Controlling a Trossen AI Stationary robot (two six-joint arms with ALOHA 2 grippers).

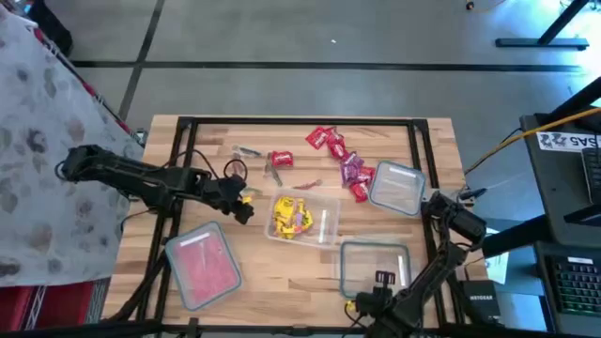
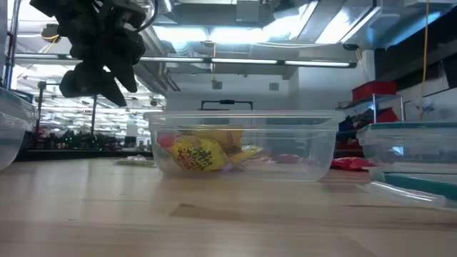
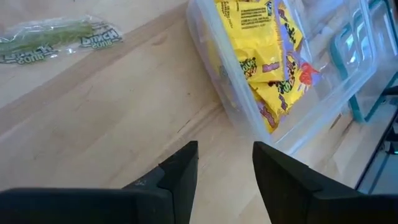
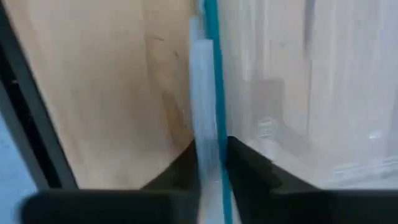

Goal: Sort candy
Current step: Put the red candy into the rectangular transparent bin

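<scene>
Counter (image 1: pixel 282 268): carrying the tubs.
Left fingers (image 3: pixel 180 171): hovering apart, empty, beside yellow candy (image 3: pixel 267 59).
Right fingers (image 4: pixel 245 168): pinching a tub lid's rim (image 4: pixel 208 93).

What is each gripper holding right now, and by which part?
The left gripper is open and empty, beside the container of yellow candy. The right gripper pinches the teal-edged rim of a clear container lid.
</scene>
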